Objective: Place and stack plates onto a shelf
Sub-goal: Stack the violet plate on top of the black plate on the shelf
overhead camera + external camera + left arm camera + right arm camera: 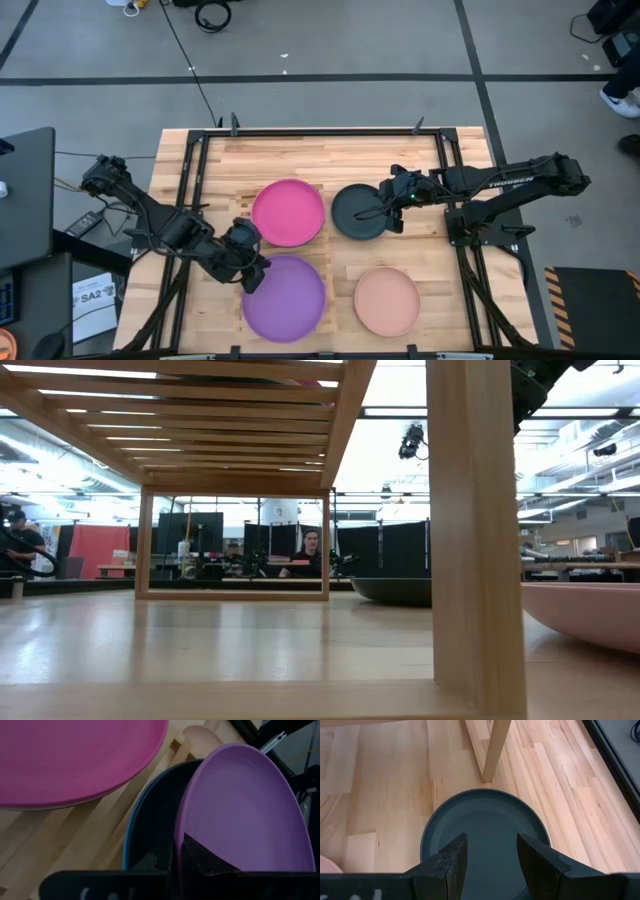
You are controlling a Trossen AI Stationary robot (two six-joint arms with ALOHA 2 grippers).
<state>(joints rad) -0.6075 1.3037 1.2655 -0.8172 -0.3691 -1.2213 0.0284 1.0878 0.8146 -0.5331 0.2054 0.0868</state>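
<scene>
My left gripper (252,272) is shut on the purple plate (285,298), which sits tilted over a blue plate (131,837) on the wooden slat shelf (75,840). A magenta plate (288,212) lies on the shelf's far half. My right gripper (386,212) is open over the right part of the dark grey plate (360,212), which lies flat on the table. In the right wrist view its fingers (490,852) stand above the plate's inside (487,827). The salmon plate (387,300) rests on the table near the front edge. My left gripper pinches the purple plate by its left rim (181,827). One finger (202,860) lies on the upper face and the other (150,862) is under it. It comes slanting from the table's left. The plate is tilted above the blue plate; whether its far edge rests there I cannot tell.
In the low view the shelf stands on wooden legs (475,530) with the dark grey plate (400,592) and the salmon plate (590,615) to its right. One shelf leg (495,747) stands just beyond the dark grey plate. Black frame rails run along both table sides. People sit in the room behind.
</scene>
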